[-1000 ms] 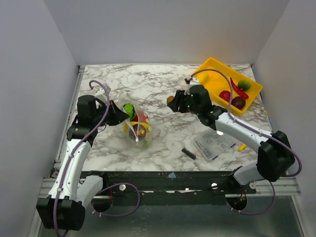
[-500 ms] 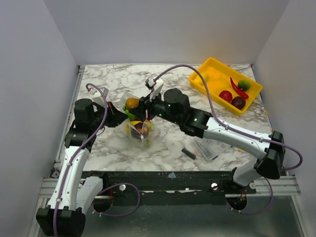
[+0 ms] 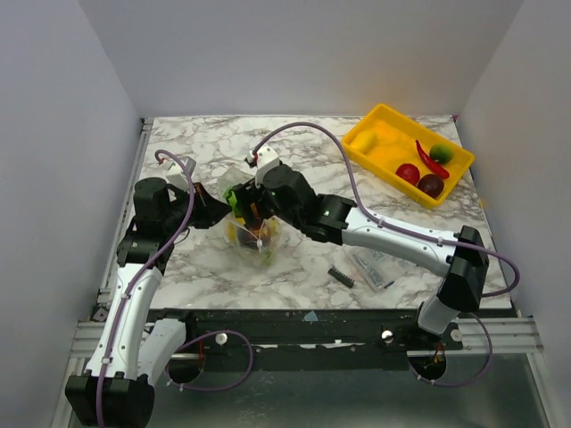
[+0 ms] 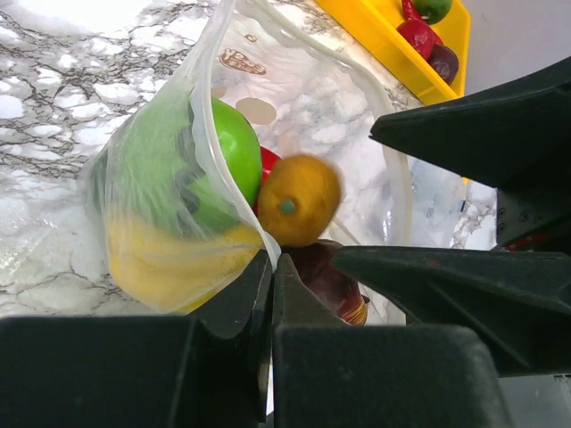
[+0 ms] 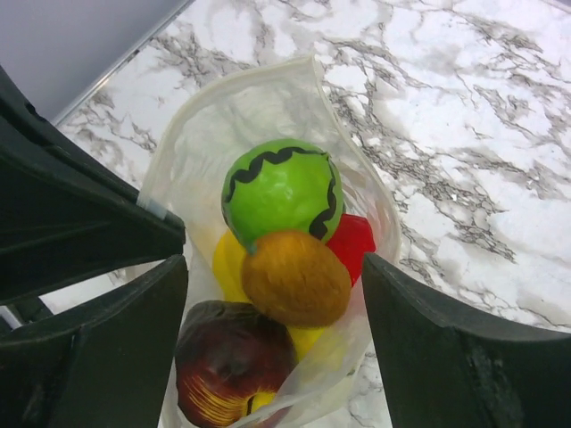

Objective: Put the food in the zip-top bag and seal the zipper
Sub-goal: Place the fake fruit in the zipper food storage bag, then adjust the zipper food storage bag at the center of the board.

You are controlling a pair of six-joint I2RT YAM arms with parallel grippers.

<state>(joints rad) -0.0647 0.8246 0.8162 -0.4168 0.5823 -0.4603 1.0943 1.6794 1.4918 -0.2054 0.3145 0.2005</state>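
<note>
Right wrist: my right claw (image 5: 272,303) hangs apart over the open zip-top bag (image 5: 268,98), brown kiwi (image 5: 296,278) below among green ball (image 5: 281,185) and purple piece (image 5: 232,348); left claw (image 4: 272,276) clamped on bag rim.

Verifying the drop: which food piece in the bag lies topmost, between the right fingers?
The brown kiwi in the zip-top bag: it sits atop the green ball and dark red piece, untouched by the open right fingers.

Lab cell: white walls (image 3: 294,53), marble table (image 3: 303,147)
</note>
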